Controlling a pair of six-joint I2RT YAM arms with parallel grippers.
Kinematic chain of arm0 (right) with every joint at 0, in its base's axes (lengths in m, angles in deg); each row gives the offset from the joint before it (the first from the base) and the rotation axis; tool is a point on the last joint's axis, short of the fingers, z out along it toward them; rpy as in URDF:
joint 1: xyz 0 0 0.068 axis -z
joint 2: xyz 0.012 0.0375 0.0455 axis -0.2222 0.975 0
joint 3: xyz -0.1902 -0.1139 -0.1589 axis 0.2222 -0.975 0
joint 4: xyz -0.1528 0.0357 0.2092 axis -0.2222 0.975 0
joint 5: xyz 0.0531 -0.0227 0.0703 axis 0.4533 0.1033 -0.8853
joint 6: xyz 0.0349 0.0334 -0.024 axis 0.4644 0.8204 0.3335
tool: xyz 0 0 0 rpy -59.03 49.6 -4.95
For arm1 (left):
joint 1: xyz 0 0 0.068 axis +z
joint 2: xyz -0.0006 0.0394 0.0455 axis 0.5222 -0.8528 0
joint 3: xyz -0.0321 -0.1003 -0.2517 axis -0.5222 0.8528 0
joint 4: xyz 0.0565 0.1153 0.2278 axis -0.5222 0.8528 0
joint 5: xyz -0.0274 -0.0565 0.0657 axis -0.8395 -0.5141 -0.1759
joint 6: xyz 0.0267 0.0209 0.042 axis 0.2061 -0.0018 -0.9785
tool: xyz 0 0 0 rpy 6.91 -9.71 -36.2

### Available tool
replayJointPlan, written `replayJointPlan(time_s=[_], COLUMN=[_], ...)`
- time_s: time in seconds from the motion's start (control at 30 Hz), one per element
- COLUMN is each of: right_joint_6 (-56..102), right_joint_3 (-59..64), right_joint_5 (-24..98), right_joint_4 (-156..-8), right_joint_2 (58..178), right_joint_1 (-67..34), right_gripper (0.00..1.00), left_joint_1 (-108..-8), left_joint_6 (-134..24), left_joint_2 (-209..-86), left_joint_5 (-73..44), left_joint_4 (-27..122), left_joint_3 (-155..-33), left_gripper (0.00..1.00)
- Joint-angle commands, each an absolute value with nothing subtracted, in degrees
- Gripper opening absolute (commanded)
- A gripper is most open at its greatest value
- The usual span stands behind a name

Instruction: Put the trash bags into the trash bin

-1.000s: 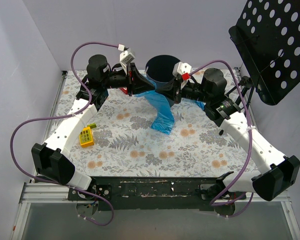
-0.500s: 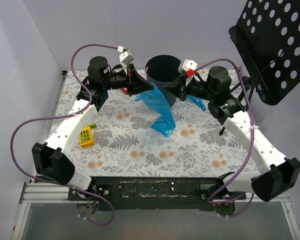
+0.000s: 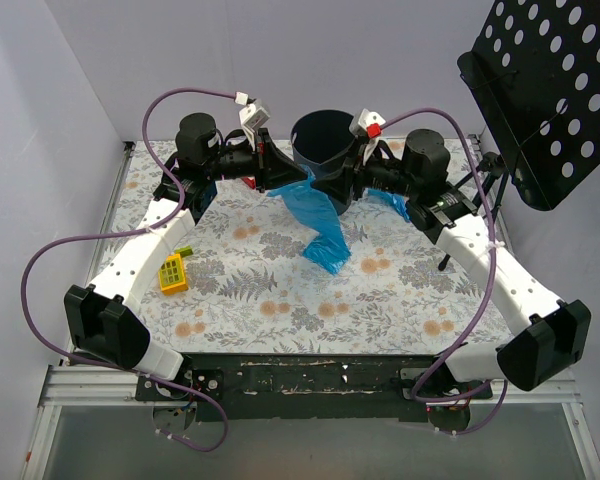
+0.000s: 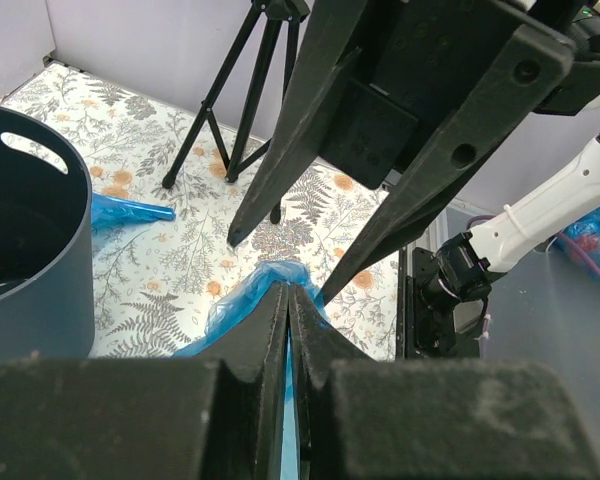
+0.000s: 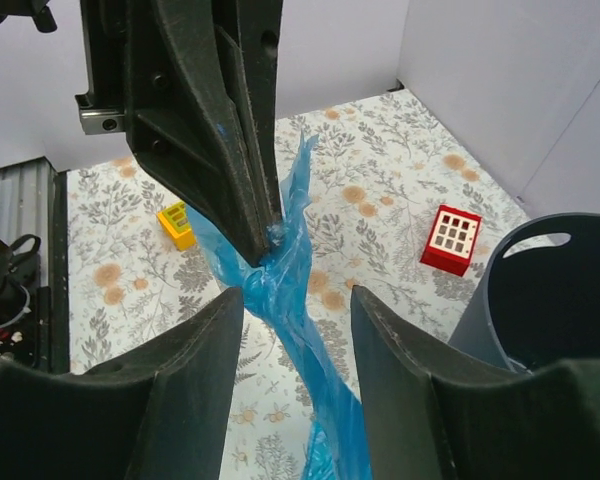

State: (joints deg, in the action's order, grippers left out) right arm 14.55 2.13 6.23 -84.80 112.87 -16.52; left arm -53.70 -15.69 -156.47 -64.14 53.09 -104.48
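Left end effector (image 4: 288, 296): fingers closed, pinching the top of a trash bag (image 3: 320, 225). The blue film is bunched at the pinch point. It hangs down in a twisted strip toward the near side, and its lower end lies on the floral worktop (image 3: 280, 300).

Right end effector (image 5: 297, 298): jaws open, one finger on each side of the hanging strip, just below the left's pinch. No contact with the film can be seen in the right wrist view.

Trash bin (image 3: 325, 140): upright at the far middle of the worktop, just beyond both end effectors. The held bag is outside it, near its front wall.

Second trash bag (image 3: 392, 203): flat on the worktop, just right of the bin and partly under the right arm.

Surroundings:
- Red-and-white tile (image 5: 451, 238): on the worktop left of the bin, close to its wall. It is mostly hidden by the left arm from above.
- Yellow block (image 3: 172, 272): near left, beside the left arm's link, well apart from the bag.
- Black perforated music stand (image 3: 550, 90): far right. Its tripod legs (image 4: 220, 120) stand on the worktop to the right of the bin, behind the right arm.
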Motion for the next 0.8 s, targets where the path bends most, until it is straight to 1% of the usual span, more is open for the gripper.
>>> replayJointPlan(time_s=[0.0, 0.2, 0.37, 0.5, 0.63, 0.77], right_joint_6=[18.9, 19.2, 19.9, 19.8, 19.4, 17.4], right_joint_3=[4.8, 5.3, 5.7, 5.5, 5.7, 5.8], right_joint_5=[5.0, 2.8, 1.9, 1.3, 1.4, 4.9], right_joint_4=[-90.1, -92.4, -92.9, -93.5, -93.9, -93.3], right_joint_2=[114.2, 115.4, 115.5, 115.5, 115.6, 114.9], right_joint_1=[-17.0, -17.2, -17.2, -17.3, -17.3, -17.3], right_gripper=[0.52, 0.4, 0.39, 0.26, 0.01, 0.01], left_joint_1=[-53.4, -53.4, -53.4, -53.4, -53.4, -53.4], left_joint_6=[-16.8, -16.8, -17.2, -17.2, -17.7, -20.3], left_joint_2=[-154.1, -154.2, -154.2, -154.5, -154.4, -154.2], left_joint_5=[-64.5, -64.5, -64.3, -64.3, -64.2, -61.7], left_joint_4=[52.8, 52.9, 53.2, 53.3, 53.7, 57.1], left_joint_3=[-103.6, -103.6, -103.5, -103.5, -103.6, -104.3], left_gripper=[0.0, 0.0, 0.0, 0.0, 0.0, 0.0])
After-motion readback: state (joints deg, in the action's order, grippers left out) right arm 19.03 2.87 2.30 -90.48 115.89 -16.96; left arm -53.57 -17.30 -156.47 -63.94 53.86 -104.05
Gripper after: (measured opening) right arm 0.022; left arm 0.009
